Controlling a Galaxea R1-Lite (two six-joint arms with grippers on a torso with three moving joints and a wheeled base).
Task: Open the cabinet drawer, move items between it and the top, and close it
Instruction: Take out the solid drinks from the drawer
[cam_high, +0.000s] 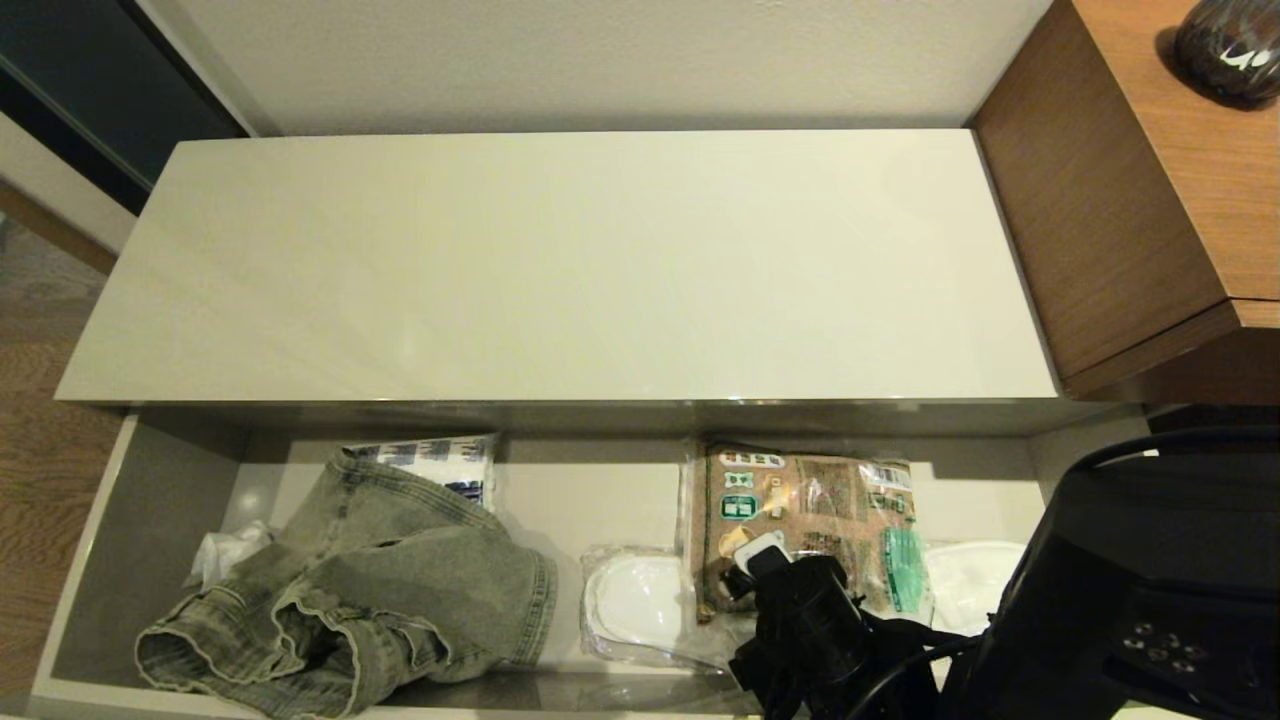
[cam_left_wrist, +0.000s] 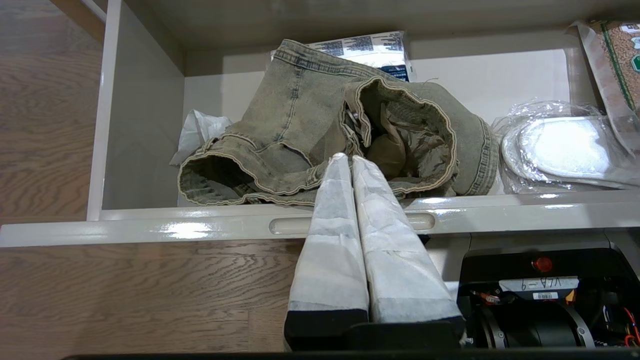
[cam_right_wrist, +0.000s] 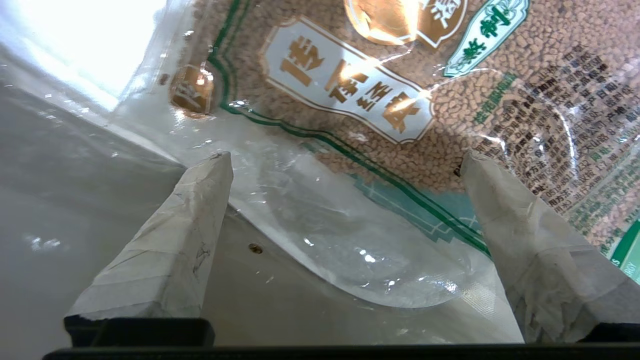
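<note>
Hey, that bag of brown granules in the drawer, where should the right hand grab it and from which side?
Probably the bag of granules' flat clear sealed edge at its near end, coming from above. The bag lies flat in the drawer, overlapping the wrapped slippers, so its body offers no pinch. The right hand is open, its fingers either side of that edge.

The right gripper (cam_right_wrist: 345, 165) reaches far forward and points down, its jaws spread wide. The left gripper (cam_left_wrist: 348, 161) is held back, jaws pressed tight together.
</note>
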